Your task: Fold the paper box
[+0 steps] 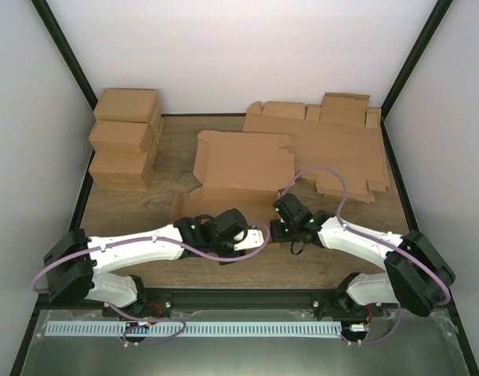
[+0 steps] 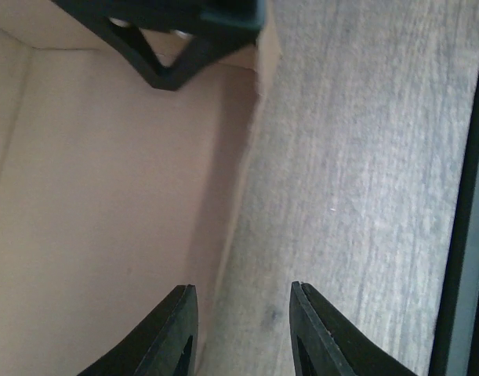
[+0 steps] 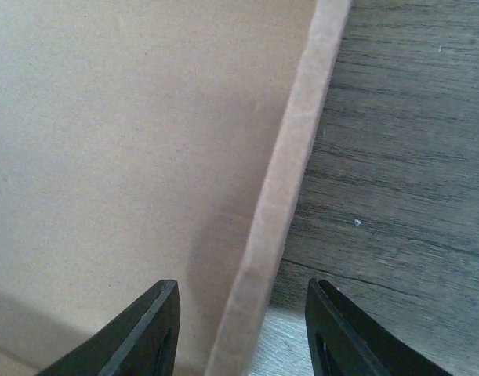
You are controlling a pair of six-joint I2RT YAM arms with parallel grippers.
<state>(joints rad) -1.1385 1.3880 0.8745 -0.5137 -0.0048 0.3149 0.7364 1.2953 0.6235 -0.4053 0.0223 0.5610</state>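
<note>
**A:** First entry?

**B:** Paper box (image 1: 243,166). One brown die-cut cardboard piece lying mid-tabletop (image 1: 129,210), well apart from either side wall. The rear panel is flat with notched tabs along its far edge. The near part sits directly ahead of both arms and looks partly turned up.

**A:** Left pincer?

**B:** Left pincer (image 2: 241,287). Its jaws are apart and straddle the box's near edge. One black finger is over cardboard, the other over bare wood. No clamping shows.

**A:** Right pincer?

**B:** Right pincer (image 3: 241,283). Its jaws are also apart. A thick, pale cardboard rim runs between the fingers, with the box's panel on one side and grey-brown woodgrain on the other. Contact with the rim cannot be told.

**A:** How are the two placed?

**B:** They are close together at the box's near edge. A black part crosses the top of the left wrist view, but which part it is cannot be told.

**A:** Surroundings?

**B:** Folded boxes (image 1: 125,137) are stacked at the rear left. Flat blanks (image 1: 333,145) lie in a layered sheaf at the rear right, just beside the paper box. Purple cable (image 1: 325,176) loops off the right arm.
</note>
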